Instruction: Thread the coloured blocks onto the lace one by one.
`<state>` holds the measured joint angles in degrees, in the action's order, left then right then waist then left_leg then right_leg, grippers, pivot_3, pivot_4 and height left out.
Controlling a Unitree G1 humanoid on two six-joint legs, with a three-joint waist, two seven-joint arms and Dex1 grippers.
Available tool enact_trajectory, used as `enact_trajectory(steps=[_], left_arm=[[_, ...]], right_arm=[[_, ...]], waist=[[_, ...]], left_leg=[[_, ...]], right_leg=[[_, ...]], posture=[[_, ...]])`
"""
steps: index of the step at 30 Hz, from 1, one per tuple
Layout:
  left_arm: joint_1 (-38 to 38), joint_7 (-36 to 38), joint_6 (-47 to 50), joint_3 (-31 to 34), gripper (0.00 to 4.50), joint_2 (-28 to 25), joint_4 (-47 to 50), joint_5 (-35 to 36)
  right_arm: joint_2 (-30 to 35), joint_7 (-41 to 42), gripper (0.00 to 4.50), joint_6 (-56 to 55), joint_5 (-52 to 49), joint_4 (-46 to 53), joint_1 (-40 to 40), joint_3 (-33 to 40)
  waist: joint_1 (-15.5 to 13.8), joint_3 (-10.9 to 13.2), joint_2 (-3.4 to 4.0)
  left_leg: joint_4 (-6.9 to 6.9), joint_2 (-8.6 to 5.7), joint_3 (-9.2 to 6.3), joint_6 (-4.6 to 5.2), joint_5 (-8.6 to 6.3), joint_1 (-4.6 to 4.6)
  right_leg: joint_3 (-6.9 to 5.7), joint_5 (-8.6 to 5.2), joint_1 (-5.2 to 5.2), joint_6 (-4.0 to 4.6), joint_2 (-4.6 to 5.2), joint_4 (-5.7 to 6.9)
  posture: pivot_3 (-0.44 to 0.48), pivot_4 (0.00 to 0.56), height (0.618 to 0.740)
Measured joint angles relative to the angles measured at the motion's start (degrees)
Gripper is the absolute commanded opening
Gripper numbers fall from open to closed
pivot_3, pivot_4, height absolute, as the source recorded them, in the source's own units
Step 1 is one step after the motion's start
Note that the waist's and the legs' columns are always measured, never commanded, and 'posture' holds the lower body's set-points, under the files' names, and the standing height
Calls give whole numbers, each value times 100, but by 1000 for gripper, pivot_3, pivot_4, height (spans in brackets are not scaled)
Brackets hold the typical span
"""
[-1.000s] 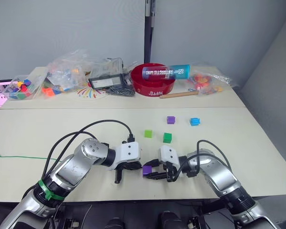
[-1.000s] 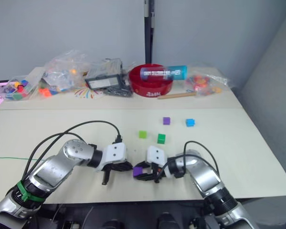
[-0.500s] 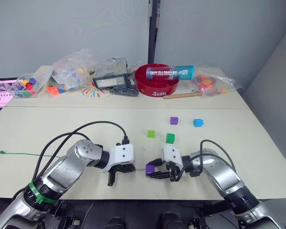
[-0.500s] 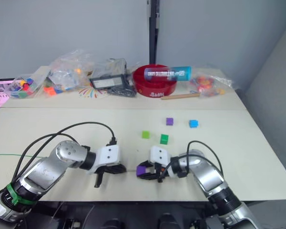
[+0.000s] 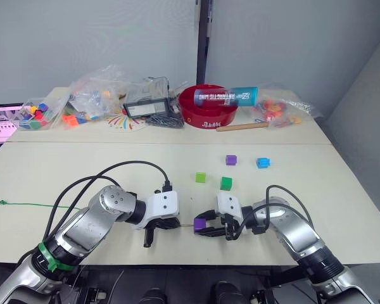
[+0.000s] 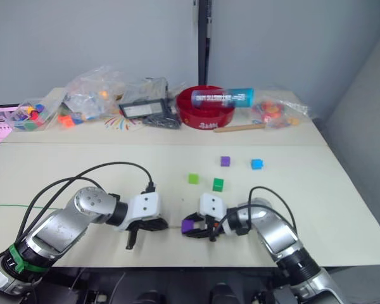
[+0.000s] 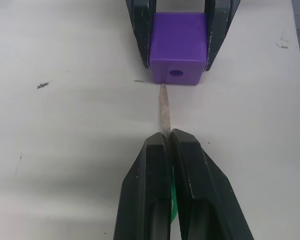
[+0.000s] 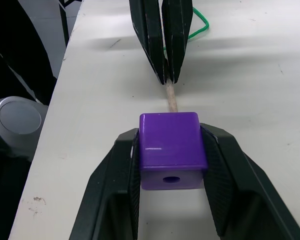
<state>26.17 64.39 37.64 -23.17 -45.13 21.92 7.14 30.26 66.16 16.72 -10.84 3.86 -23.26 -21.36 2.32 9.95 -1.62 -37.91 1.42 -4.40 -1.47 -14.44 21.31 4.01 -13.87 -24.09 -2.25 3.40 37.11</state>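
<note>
First threading, at the near counter [image 5: 63, 174] edge. The right hand [image 7: 178, 20] pinches a purple block [image 7: 178, 48]; the left hand [image 7: 168, 145] pinches the lace [image 5: 25, 204] by its pale tip [image 7: 164, 107], apparently just short of the hole. No block is threaded yet; four [image 5: 225, 183] lie loose beyond.

Bright, even room light falls from overhead on the pale bench [image 5: 63, 177], which shows no glare. Shadows are soft and short; in the left wrist view a faint grey band lies on the bench at about 8 o'clock. The purple cube [image 8: 173, 150] carries a small highlight. Everything nearby is sharp.
</note>
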Motion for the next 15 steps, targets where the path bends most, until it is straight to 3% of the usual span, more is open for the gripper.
enact_trajectory(steps=[15], left_arm=[[-164, 126, 9, 281, 0, -178, 245, 347]], right_arm=[[1, -6, 1181, -40, -28, -104, 1, -1]], waist=[[4, 0, 0]], left_leg=[[0, 0, 0, 0, 0, -1]], right_leg=[[0, 0, 1, 0, 0, 0]], posture=[[0, 150, 731]])
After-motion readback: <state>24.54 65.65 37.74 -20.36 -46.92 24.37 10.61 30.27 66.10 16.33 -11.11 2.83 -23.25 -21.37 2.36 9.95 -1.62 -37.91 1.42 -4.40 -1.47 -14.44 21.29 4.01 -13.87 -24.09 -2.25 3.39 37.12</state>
